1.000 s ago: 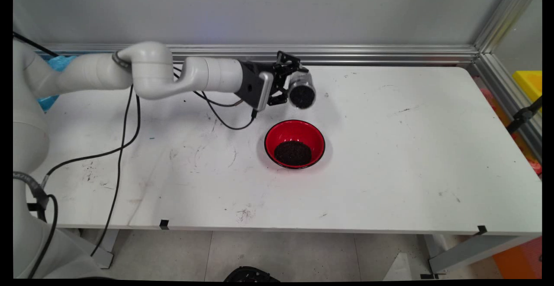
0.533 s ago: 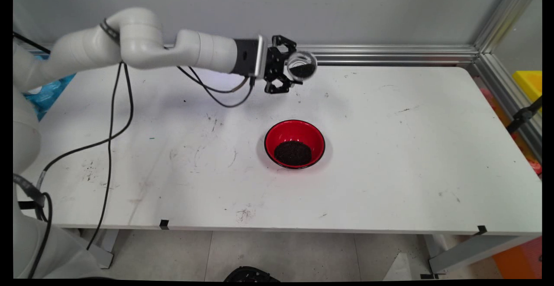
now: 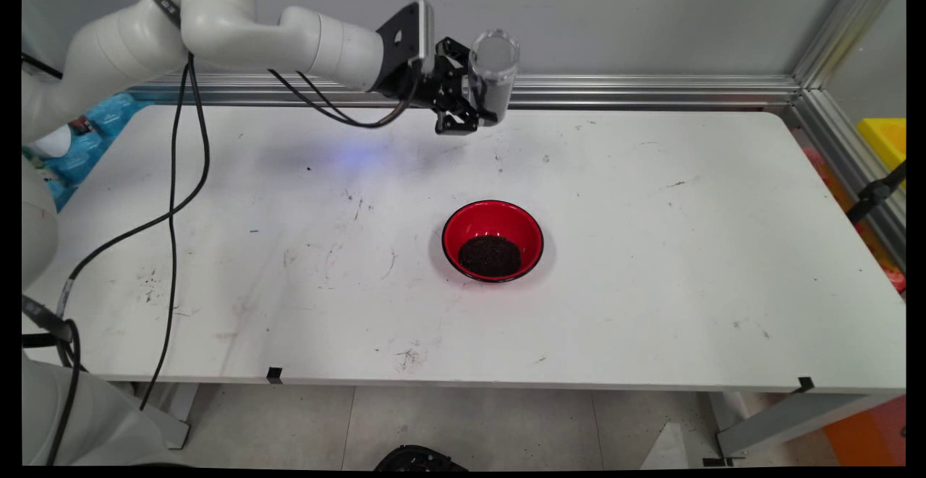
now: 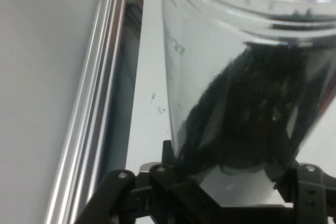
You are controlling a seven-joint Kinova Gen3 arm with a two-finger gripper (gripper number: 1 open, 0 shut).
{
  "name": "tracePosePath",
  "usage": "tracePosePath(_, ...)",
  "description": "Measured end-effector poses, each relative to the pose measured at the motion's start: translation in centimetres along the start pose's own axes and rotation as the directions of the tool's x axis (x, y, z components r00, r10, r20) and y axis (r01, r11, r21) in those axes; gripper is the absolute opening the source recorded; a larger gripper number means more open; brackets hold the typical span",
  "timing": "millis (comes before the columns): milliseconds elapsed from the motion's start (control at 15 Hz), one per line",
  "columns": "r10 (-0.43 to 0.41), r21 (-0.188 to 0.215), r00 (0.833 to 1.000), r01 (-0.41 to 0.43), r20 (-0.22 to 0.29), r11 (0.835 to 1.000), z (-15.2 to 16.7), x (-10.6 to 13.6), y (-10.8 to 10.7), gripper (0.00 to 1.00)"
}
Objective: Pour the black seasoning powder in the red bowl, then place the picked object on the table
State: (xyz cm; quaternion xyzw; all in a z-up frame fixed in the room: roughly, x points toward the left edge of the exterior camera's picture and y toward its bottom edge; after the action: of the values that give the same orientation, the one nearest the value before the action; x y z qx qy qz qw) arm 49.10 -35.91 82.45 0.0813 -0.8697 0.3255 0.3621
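1. Pincer (image 3: 474, 98) hangs in the air above the tabletop's (image 3: 651, 246) far edge, about midway along it, at the end of the arm that reaches in from the upper left
2. It is clamped on a clear cup (image 3: 493, 73), gripping the cup's lower part from the side; the hand view shows the black linkage of the pincer (image 4: 231, 177) closed round the base of the cup (image 4: 247, 77)
3. The cup stands roughly upright with its open mouth upward, clear of the tabletop and touching nothing but the pincer
4. Dark granules (image 4: 252, 119) fill the cup's lower part, banked higher on 1 side; the upper part shows clear
5. A red bowl (image 3: 493, 239) sits near the middle of the tabletop, well apart from the cup and nearer the front edge than the cup is
6. In the bowl lies a round heap of dark granules (image 3: 490, 255), like those in the cup
7. Behind the cup runs an aluminium rail (image 3: 651, 91) along the far edge, seen just beside the cup in the hand view (image 4: 89, 129)
8. Black cables (image 3: 173, 196) hang from the arm over the left end of the tabletop
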Motion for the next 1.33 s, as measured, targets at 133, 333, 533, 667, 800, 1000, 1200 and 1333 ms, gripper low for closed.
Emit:
tracePosePath(133, -0.076, -0.007, 0.997, 0.076, 0.002, 0.997, 0.0, -0.1, -0.6, 0.0)
tracePosePath(333, -0.186, -0.017, 0.983, 0.186, 0.009, 0.982, 0.1, -0.6, -1.6, 0.0)
tracePosePath(533, -0.274, -0.03, 0.962, 0.274, 0.015, 0.961, 0.2, -1.1, -2.1, 0.0)
tracePosePath(667, -0.324, -0.042, 0.946, 0.324, 0.014, 0.945, 0.5, -1.6, -2.2, 0.0)
tracePosePath(800, -0.366, -0.056, 0.931, 0.366, 0.009, 0.929, 1.0, -2.2, -2.1, 0.0)
tracePosePath(1000, -0.414, -0.061, 0.91, 0.413, -0.01, 0.909, 1.9, -3.1, -1.9, 0.0)
tracePosePath(1200, -0.448, -0.053, 0.894, 0.446, -0.029, 0.894, 3.0, -4.5, -1.7, 0.0)
tracePosePath(1333, -0.459, -0.056, 0.888, 0.457, -0.033, 0.888, 3.7, -5.4, -1.3, 0.0)
